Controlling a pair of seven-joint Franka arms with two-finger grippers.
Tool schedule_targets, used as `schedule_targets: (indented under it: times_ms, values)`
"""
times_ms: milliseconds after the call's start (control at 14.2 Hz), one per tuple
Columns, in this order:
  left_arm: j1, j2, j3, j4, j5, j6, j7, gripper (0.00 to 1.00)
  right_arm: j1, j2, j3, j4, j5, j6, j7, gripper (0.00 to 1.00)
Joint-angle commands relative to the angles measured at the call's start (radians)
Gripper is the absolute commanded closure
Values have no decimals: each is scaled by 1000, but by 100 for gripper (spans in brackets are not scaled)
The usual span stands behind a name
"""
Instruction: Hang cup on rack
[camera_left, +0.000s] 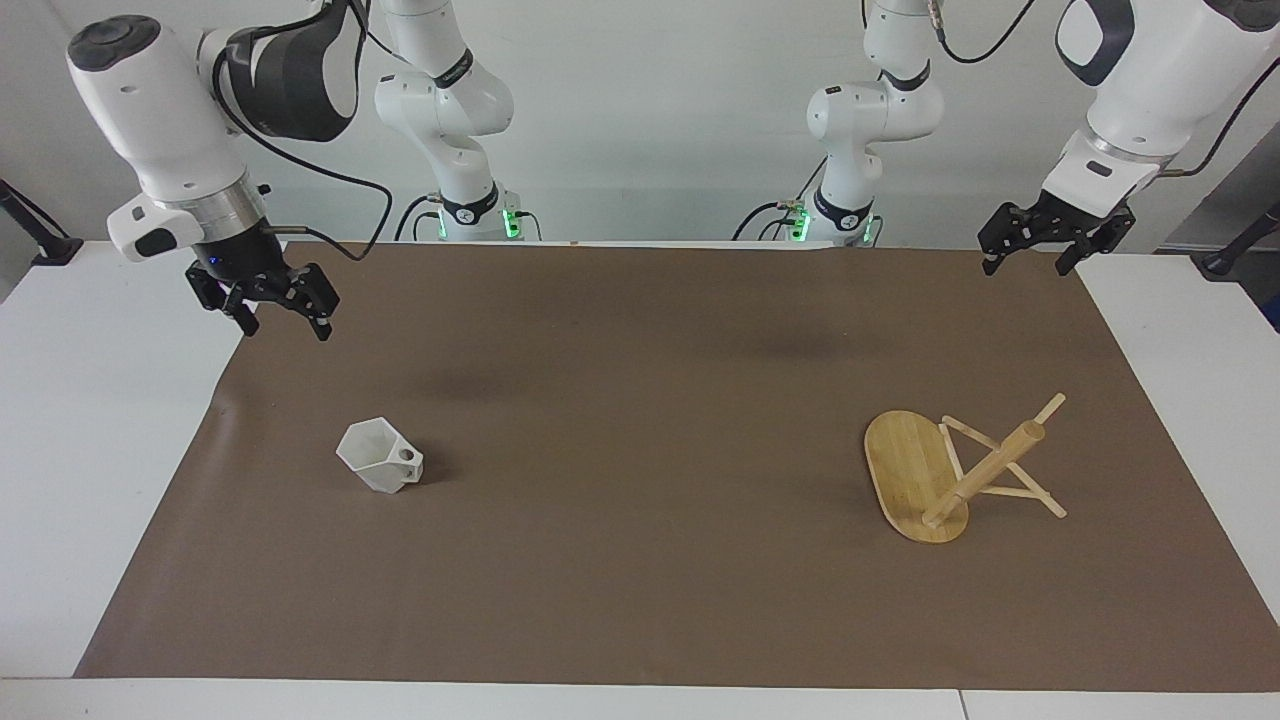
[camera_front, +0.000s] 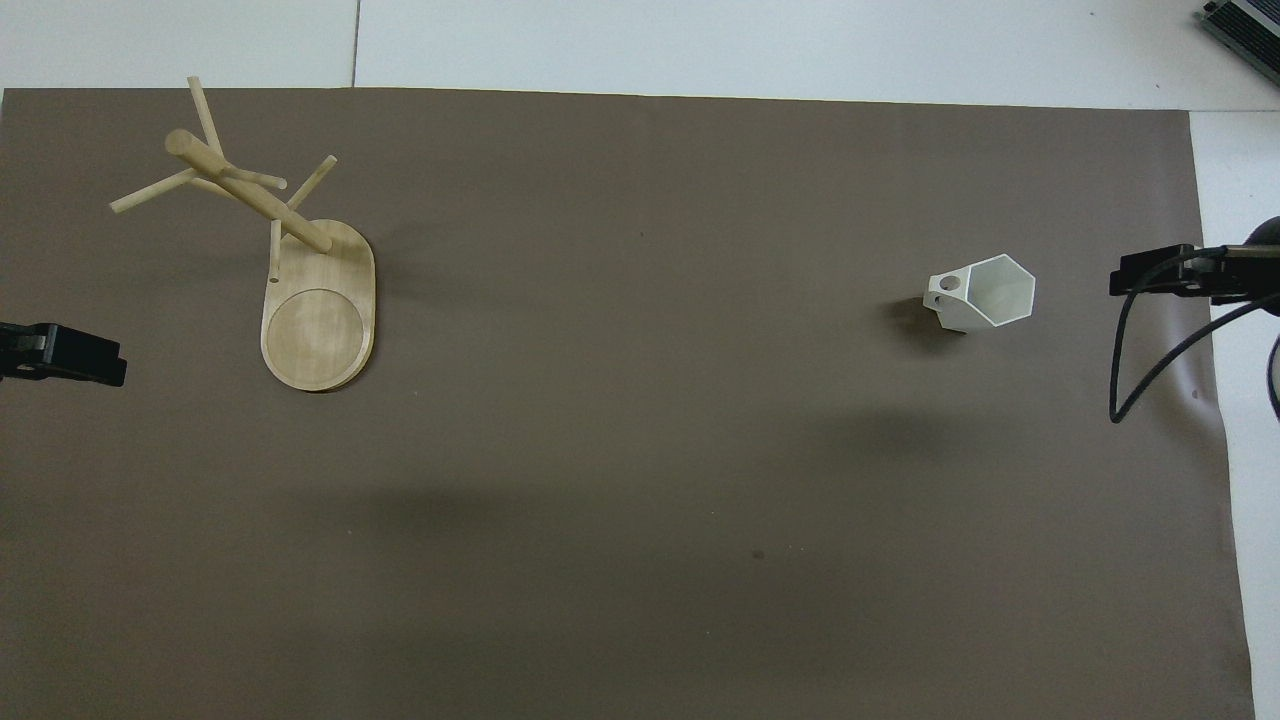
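The white faceted cup (camera_left: 380, 458) lies tilted on the brown mat toward the right arm's end, with its handle hole showing; it also shows in the overhead view (camera_front: 980, 292). The bamboo rack (camera_left: 950, 475) stands on its oval base toward the left arm's end, with pegs branching off its post; it also shows in the overhead view (camera_front: 300, 290). My right gripper (camera_left: 283, 328) is open and empty in the air over the mat's edge, apart from the cup; its tip shows in the overhead view (camera_front: 1128, 282). My left gripper (camera_left: 1025, 266) is open and empty and waits over the mat's side edge; it also shows in the overhead view (camera_front: 100, 362).
The brown mat (camera_left: 640, 400) covers most of the white table (camera_left: 90, 420). A black cable (camera_front: 1130, 350) hangs from the right arm's wrist. The two arms' bases stand at the robots' end of the table.
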Motion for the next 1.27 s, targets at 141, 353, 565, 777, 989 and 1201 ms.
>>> schedule_targets:
  times_ms: [141, 353, 565, 777, 989, 1201]
  values:
    - [8, -15, -6, -15, 16, -7, 1, 0, -16, 95, 6, -2, 3, 67, -26, 0]
    - [8, -15, -5, -15, 16, -7, 0, 0, -28, 177, 4, -8, 0, 154, -29, 0]
    - [8, -15, -6, -15, 16, -7, 1, 0, -24, 227, 4, -68, 2, 246, -31, 0]
    - [8, -15, -6, -15, 14, -7, 1, 0, -15, 261, 6, -163, 2, 361, -34, 0]
    - [8, -15, -6, -15, 14, -7, 1, 0, -15, 269, 7, -168, 9, 355, -26, 0]
    - [8, -15, -6, -15, 16, -7, 1, 0, -15, 267, 6, -163, 63, 346, -22, 15]
